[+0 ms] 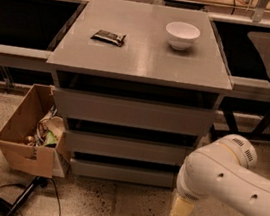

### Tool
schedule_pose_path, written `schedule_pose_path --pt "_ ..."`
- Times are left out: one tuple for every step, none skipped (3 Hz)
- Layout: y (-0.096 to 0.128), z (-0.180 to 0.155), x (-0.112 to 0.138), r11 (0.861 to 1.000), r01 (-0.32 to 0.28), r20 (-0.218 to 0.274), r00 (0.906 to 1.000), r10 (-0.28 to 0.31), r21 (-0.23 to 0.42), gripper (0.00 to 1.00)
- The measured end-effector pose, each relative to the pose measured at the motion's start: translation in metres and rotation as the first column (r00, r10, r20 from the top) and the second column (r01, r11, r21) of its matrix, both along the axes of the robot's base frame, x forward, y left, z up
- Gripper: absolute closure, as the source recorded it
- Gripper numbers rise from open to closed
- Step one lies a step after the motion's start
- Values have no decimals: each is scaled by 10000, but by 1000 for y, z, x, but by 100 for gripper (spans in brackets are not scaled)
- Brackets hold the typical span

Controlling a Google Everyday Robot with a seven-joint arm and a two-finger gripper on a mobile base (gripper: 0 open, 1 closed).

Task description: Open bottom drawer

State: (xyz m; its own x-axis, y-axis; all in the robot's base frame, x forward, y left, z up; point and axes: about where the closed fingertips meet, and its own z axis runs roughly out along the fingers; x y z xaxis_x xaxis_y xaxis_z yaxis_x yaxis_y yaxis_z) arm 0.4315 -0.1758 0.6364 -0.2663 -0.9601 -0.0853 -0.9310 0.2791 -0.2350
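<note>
1 view; high, before cabinet (143, 55), angled down, near; gripper (180, 211) at frame's lower right.

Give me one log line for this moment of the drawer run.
bottom drawer: shut | tool: low, just off its right end | pull: not yet begun

Gripper (179, 212) right of bottom drawer (122, 173)

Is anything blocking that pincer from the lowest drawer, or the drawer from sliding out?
Nothing visible does. The pincer hangs low, just right of the bottom drawer, with only floor between. The cardboard box stands at the cabinet's left, outside the drawer's path.
</note>
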Motion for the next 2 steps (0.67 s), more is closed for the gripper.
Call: schedule_pose_path --pt "4 -11 2 9996 140 -78 9999 -138 256 0" --pt "9 -12 0 9985 -70 18 10000 70 545 0"
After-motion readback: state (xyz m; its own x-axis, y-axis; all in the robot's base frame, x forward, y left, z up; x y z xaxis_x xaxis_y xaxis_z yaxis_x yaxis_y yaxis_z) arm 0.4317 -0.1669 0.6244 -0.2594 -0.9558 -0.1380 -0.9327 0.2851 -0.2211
